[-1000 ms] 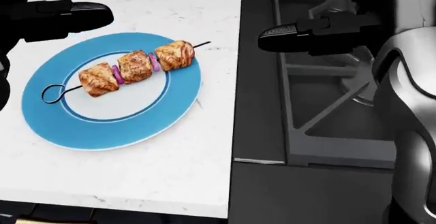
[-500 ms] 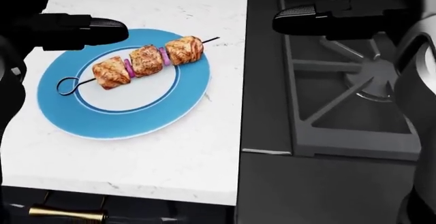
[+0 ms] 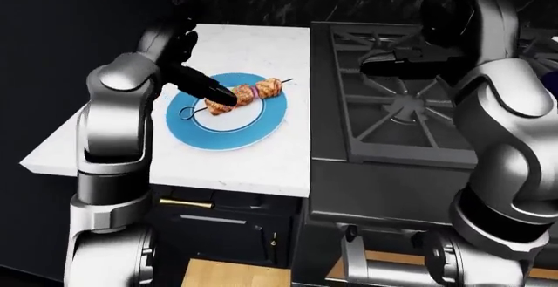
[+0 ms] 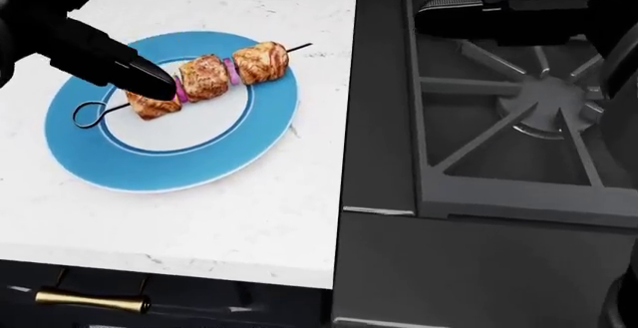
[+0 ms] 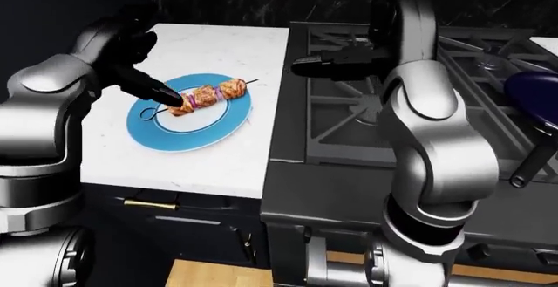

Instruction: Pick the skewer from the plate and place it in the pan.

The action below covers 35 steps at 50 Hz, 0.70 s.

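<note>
**A:** Dark kitchen, white marble bench on the views' left, black gas stove butted against it on the right. Where's the skewer?

**B:** Skewer lies flat on the blue plate, near the bench edge by the stove. Three meat chunks with onion between them. Long axis runs diagonal in the head view: ring end low-left, pointed tip up-right toward the stove.

**A:** Nearest hand?

**B:** The left hand. Its dark fingertip sits at the meat chunk closest to the ring, coming in from the upper left. Can't tell if it's touching or just above. Fingers look extended, not wrapped around anything; beyond that the black shape hides the exact pose.

**A:** Right?

**B:** Right hand hangs over the stove grates, well apart from the plate. Holds nothing; fingers read as a flat black bar, so spread or pressed together I can't tell.

**A:** Pan?

**B:** Dark blue pan at the far right edge of the right-eye view (only partly in shot), well beyond the burner.

**A:** So the grasp?

**B:** My read: the left hand should close across the stick, square to that diagonal, near the ring end. Then a long carry rightward.
</note>
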{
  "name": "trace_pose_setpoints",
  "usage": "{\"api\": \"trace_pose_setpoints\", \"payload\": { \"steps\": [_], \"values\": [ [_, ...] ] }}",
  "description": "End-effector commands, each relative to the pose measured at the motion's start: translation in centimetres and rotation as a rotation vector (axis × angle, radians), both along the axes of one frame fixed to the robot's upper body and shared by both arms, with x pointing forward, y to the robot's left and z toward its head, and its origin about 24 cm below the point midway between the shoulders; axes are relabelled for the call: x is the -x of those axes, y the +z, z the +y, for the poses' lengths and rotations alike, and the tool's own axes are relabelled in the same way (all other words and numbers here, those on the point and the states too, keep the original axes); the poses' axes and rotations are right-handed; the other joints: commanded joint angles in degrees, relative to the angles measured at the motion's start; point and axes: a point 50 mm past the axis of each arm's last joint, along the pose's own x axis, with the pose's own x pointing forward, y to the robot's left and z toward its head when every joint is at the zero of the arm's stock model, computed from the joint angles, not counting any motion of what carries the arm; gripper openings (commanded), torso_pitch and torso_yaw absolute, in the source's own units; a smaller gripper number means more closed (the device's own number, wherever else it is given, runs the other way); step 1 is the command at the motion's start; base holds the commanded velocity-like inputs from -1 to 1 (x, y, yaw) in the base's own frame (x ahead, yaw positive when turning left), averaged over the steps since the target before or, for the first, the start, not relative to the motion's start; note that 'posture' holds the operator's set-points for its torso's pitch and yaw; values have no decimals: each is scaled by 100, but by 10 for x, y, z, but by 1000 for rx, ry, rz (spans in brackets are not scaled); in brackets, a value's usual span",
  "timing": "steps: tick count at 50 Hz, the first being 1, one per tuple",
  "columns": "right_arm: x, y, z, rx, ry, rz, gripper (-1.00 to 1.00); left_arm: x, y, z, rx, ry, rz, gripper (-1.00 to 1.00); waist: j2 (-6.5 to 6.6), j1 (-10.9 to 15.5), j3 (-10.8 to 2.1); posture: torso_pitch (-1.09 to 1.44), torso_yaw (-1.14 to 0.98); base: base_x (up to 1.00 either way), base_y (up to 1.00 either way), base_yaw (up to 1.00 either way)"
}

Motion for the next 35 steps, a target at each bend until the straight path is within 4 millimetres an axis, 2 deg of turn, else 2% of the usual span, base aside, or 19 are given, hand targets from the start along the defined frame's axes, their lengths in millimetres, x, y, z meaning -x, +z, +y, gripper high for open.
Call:
{"api": "trace_pose_setpoints", "payload": {
  "steps": [1,4,15,17,27,29,32,35],
  "values": [
    [8,16,-1,1,-3,-89,100,3,18,5,-53,9,-80,100,-15,11,-153,0,0,0,0,0],
    [8,17,-1,-1,-3,-91,100,1,18,6,-125,5,-72,100,-24,10,-159,0,0,0,0,0],
    [12,22,-3,-8,-2,-105,100,-3,17,8,-189,-4,-34,100,-74,12,-165,0,0,0,0,0],
    [12,22,-4,-10,-3,-106,100,-3,16,7,-206,-6,-28,88,-76,17,-164,0,0,0,0,0],
    [16,27,-5,-16,0,-116,100,-7,18,1,-237,-31,-3,75,-96,27,-153,0,0,0,0,0],
    [17,27,-5,-16,-1,-117,100,-9,16,-1,-237,-35,2,66,-103,30,-151,0,0,0,0,0],
    [17,28,-6,-17,-3,-120,100,-11,14,-5,-245,-48,9,75,-109,34,-148,0,0,0,0,0],
    [19,30,-7,-18,-4,-123,100,-11,13,-8,-248,-56,10,71,-115,34,-146,0,0,0,0,0]
  ]
}}
